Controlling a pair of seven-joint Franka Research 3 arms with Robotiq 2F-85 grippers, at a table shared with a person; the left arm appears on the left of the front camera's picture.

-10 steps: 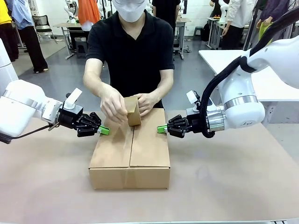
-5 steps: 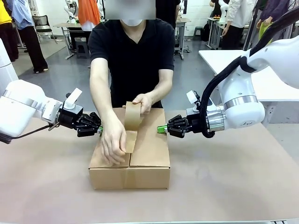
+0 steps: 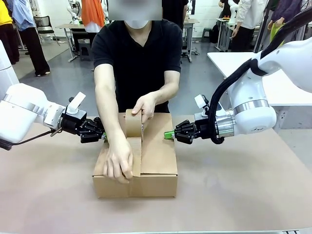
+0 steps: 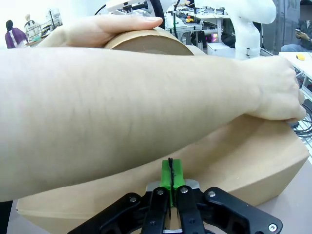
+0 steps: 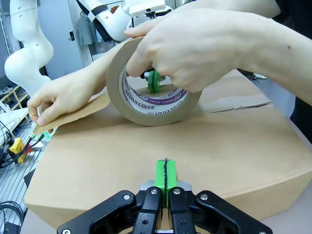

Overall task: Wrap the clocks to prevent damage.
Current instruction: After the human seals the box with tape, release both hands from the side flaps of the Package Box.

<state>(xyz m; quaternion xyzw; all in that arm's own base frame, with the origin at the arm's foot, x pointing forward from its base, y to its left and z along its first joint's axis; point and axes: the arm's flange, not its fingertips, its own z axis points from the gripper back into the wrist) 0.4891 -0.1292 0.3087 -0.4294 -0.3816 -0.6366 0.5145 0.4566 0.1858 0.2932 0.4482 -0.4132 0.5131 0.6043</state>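
A shut cardboard box lies mid-table; the clocks are out of view. A person runs brown tape along its centre seam. One hand presses the strip at the front edge, the other holds the tape roll on the far end of the lid. My left gripper is shut, its green tips at the box's left top edge, partly behind the person's forearm. Shut too, my right gripper rests its tips on the right top edge. The wrist views show the shut pads against the cardboard.
Brown paper covers the table around the box. A white table stands behind my right arm. In the right wrist view, cables and a yellow part lie off the table's far side.
The person drew the tape strip down the seam from mid-lid to the front edge, and the roll came down onto the far end of the lid. Both grippers stayed put.
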